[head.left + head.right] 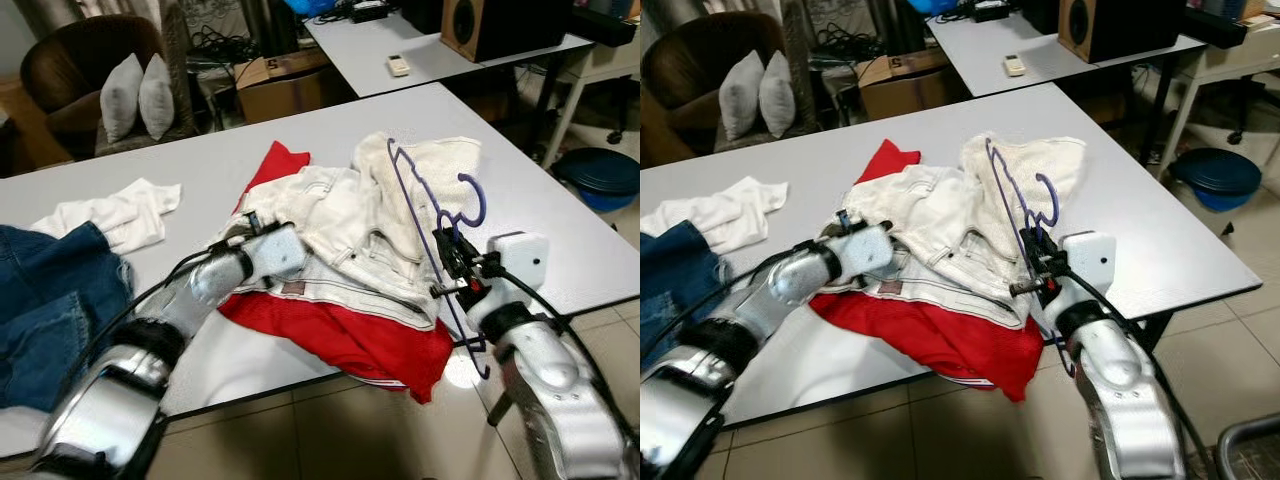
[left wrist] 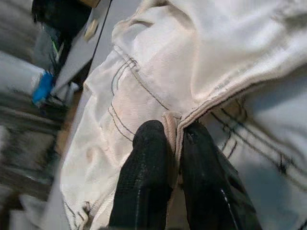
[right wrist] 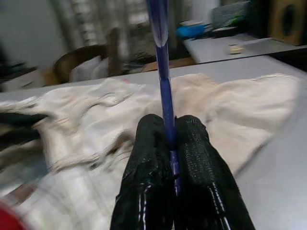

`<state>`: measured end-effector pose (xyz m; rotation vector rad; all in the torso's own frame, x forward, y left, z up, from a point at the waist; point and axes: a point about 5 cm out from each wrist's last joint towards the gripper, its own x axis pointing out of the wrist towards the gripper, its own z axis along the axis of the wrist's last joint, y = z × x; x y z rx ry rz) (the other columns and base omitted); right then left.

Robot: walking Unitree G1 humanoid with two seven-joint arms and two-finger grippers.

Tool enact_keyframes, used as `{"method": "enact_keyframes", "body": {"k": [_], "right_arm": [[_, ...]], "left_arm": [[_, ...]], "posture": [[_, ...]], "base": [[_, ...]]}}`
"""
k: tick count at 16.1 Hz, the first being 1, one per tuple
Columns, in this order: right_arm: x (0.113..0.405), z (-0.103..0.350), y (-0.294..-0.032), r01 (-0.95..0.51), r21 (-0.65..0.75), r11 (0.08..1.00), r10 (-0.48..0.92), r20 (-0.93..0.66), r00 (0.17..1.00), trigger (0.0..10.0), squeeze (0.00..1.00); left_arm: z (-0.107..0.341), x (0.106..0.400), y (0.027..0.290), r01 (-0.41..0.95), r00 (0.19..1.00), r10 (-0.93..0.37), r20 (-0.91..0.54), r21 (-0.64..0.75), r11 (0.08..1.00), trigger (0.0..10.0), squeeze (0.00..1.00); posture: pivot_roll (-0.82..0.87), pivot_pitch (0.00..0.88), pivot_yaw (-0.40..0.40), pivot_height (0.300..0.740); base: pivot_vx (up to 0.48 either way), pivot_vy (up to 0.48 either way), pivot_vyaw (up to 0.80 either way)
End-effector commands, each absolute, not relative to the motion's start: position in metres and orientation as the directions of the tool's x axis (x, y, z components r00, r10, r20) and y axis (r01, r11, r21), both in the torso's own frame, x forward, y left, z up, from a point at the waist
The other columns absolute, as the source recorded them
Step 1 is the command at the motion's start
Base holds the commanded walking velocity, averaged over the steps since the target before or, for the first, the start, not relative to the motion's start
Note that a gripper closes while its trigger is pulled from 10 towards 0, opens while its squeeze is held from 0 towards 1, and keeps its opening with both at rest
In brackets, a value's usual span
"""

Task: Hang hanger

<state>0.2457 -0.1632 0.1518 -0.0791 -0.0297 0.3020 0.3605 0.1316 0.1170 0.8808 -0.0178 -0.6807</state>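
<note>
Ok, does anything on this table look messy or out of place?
Yes: clothes lie crumpled, not folded. White jeans sprawl over a red garment that droops off the table edge, and the purple hanger is held over them.

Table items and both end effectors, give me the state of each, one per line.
Purple hanger: tilted, lifted over the white pants.
White pants: crumpled, on the red garment.
Left end effector: shut on white pants.
Right end effector: shut on purple hanger.
White T-shirt: crumpled on table.
</note>
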Motion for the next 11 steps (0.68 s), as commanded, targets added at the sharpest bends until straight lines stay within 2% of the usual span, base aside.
{"method": "enact_keyframes", "body": {"k": [1, 4, 8, 11], "right_arm": [[0.242, 0.157, -0.163, -0.332, -0.062, 0.941, 0.334, 0.030, 0.942, 10.0, 0.00], [0.221, 0.178, -0.182, -0.492, -0.084, 0.866, 0.495, 0.018, 0.869, 10.0, 0.00], [0.182, 0.197, -0.198, -0.647, -0.096, 0.756, 0.645, -0.059, 0.762, 10.0, 0.00], [0.169, 0.194, -0.201, -0.687, -0.069, 0.723, 0.673, -0.153, 0.723, 10.0, 0.00]], "left_arm": [[0.126, 0.368, 0.137, 0.540, 0.806, -0.535, -0.255, 0.687, 0.486, 0.0, 0.00], [0.166, 0.392, 0.121, 0.527, 0.830, -0.524, -0.190, 0.574, 0.627, 0.0, 0.00], [0.220, 0.412, 0.112, 0.451, 0.874, -0.481, -0.064, 0.472, 0.757, 0.0, 0.00], [0.236, 0.415, 0.107, 0.442, 0.875, -0.484, -0.027, 0.451, 0.775, 0.0, 0.00]], "posture": [[-0.14, 0.000, 0.166, 0.740], [-0.14, 0.000, 0.165, 0.740], [-0.16, 0.000, 0.185, 0.740], [-0.17, 0.000, 0.195, 0.740]], "base": [[0.000, 0.000, 0.00], [0.000, 0.000, 0.00], [0.000, 0.000, 0.00], [0.000, 0.000, 0.00]]}}
